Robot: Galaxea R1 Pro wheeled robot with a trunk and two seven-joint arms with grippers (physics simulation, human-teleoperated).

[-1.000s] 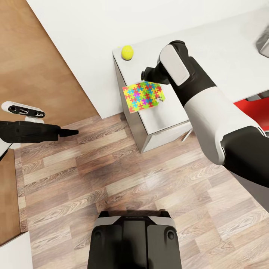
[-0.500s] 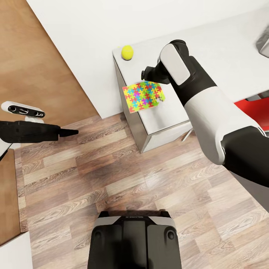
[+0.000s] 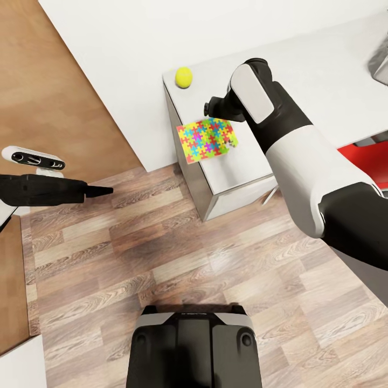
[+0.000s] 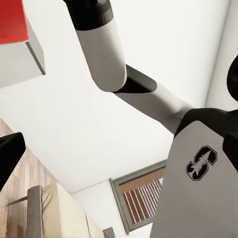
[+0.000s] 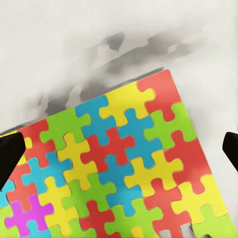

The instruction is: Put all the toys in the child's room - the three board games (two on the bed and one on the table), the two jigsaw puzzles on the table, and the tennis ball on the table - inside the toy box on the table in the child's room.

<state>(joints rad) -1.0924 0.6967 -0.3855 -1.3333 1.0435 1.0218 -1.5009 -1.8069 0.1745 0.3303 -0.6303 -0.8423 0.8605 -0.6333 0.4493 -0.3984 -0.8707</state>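
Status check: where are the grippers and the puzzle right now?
Right gripper open over jigsaw puzzle, at table edge. Left gripper idle over floor. Tennis ball beyond. Nothing blocking.

Right arm bent at elbow, wrist turned down, right gripper [image 5: 119,148] spread wide over the jigsaw puzzle [image 3: 208,139]; left gripper [image 3: 99,189] well apart from it, fingers level.

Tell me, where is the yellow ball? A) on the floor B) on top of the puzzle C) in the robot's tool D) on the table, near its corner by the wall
D: the tennis ball sits on the table near its far corner by the wall, apart from the jigsaw puzzle lying closer to the table's front edge.
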